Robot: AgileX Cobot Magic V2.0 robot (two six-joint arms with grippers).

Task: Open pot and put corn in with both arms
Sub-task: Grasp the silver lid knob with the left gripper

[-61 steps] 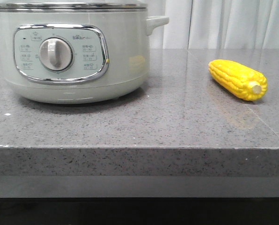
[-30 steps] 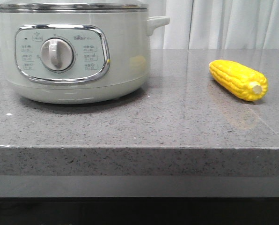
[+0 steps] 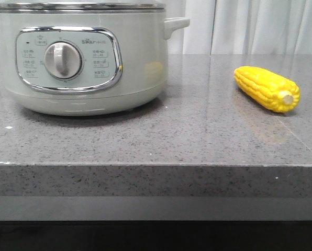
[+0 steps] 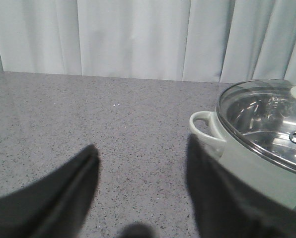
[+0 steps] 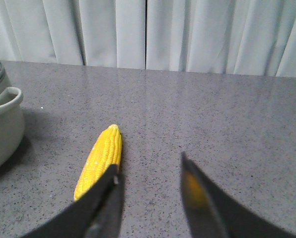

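The pale grey-green pot [image 3: 88,57] stands at the left of the counter with its metal-rimmed lid [image 3: 80,7] on and its dial facing me. The yellow corn [image 3: 266,89] lies at the right, stub end toward the front. No gripper shows in the front view. My left gripper [image 4: 140,151] is open and empty above the counter, beside the pot's side handle [image 4: 205,130]; the glass lid [image 4: 267,121] shows there. My right gripper [image 5: 149,166] is open and empty, with the corn [image 5: 101,158] just outside one finger [image 5: 106,198].
The grey speckled stone counter [image 3: 187,136] has its front edge near me. White curtains [image 3: 250,26] hang behind it. The pot's handle also shows in the right wrist view [image 5: 6,101].
The front view has shifted very slightly; the pot and the corn stay where they were.
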